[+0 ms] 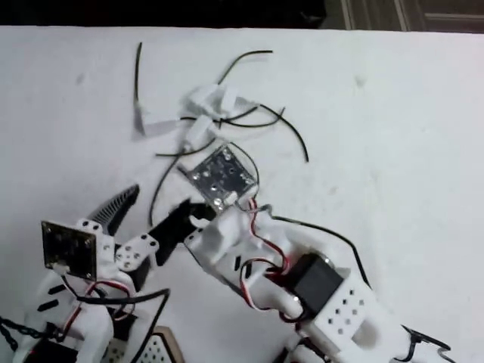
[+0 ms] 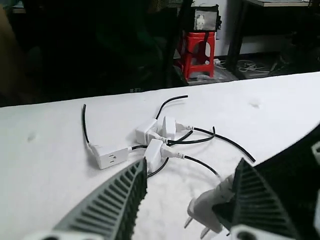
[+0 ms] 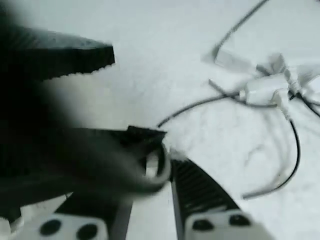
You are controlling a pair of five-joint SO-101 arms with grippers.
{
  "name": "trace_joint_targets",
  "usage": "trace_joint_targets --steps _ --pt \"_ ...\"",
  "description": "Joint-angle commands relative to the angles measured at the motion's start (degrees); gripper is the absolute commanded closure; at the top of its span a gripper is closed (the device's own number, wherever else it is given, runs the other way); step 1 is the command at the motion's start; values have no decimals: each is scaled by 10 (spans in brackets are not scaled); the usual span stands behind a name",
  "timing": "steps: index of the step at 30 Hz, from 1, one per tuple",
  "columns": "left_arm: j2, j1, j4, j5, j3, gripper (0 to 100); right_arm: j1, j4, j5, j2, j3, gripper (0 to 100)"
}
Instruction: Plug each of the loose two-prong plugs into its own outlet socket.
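A tangle of white plugs and sockets [image 1: 203,113] with short black cords lies at the back middle of the white table [image 1: 393,136]. One socket block [image 2: 111,156] lies apart at its side, its two slots facing my left wrist camera; the rest of the cluster [image 2: 156,137] is beside it. My left gripper [image 1: 160,198] stands wide open in front of the tangle, with nothing held between its fingers [image 2: 192,165]. My right gripper [image 1: 203,219] sits close beside it, shut on a white two-prong plug [image 2: 202,210], whose prongs point down. The right wrist view shows that plug [image 3: 159,164] between the fingers.
Loose black cords [image 1: 283,125] fan out to the right of the tangle. The table's far edge meets a dark room with a red stool [image 2: 197,52]. The back right of the table [image 1: 408,189] is bare. A perforated object [image 1: 155,349] sits at the near edge.
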Motion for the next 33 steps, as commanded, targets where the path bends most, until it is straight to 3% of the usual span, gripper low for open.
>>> trace_joint_targets --steps 1,6,13,20,27,33 --pt "-1 20 4 -4 -20 718 -5 -16 0 4 -4 981" --pt "-1 5 4 -4 -21 718 3 -10 4 4 -3 981" --pt "0 -186 -1 -4 -18 718 92 12 26 9 13 982" --pt "-1 -298 -37 -20 101 718 103 0 28 68 69 982" --pt "-2 -386 -88 -75 217 718 138 -17 -39 178 66 982" --pt "-2 -400 -90 -96 256 718 166 -15 -72 191 67 982"
